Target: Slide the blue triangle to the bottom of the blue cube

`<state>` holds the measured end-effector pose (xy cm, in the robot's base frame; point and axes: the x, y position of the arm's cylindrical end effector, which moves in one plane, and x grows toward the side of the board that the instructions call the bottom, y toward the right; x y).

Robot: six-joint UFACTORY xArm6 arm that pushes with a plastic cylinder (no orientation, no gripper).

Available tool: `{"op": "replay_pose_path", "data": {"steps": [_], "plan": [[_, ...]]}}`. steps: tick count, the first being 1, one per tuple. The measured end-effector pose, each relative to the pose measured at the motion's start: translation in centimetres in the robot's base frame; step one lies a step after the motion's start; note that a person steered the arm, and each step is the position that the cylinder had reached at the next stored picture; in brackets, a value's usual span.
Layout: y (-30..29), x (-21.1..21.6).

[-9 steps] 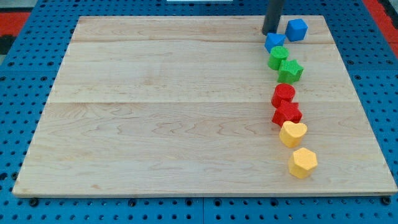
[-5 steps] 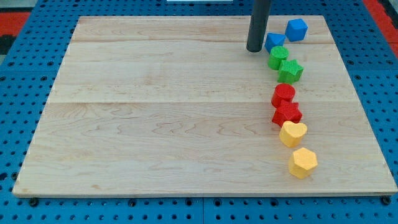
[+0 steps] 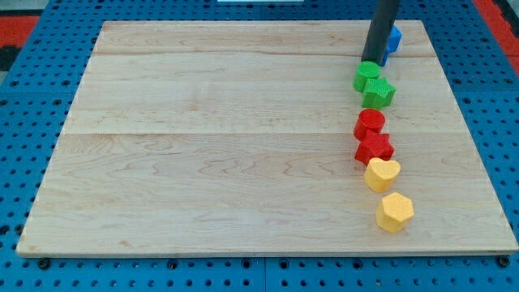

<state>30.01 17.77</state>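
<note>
Pale striped wooden board (image 3: 203, 138) on blue pegboard (image 3: 24, 122); blue block (image 3: 394, 39), green, red, yellow blocks.

On the right of the wooden board (image 3: 211, 146), a column runs far to near: a green cylinder (image 3: 366, 76) touching a green star (image 3: 379, 92), a red cylinder (image 3: 370, 122) touching a red star (image 3: 375, 148), a yellow heart (image 3: 381, 173), and a yellow hexagon (image 3: 395, 212).

A laboratory test bench is indicated. A pale wooden board (image 3: 243, 138) is laid on a blue perforated base plate (image 3: 24, 122), with red matting (image 3: 20, 20) seen at the upper corners. Small coloured blocks are set out below my tip (image 3: 372, 62).
</note>
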Motion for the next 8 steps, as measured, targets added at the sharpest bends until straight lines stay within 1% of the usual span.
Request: {"op": "replay_pose_path", "data": {"steps": [1, 2, 3, 5, 8], "plan": [[-0.7, -0.1], [-4.0, -1.8], [-4.6, -3.2], [-1.8, -3.6], [-1.4, -3.6]]}}
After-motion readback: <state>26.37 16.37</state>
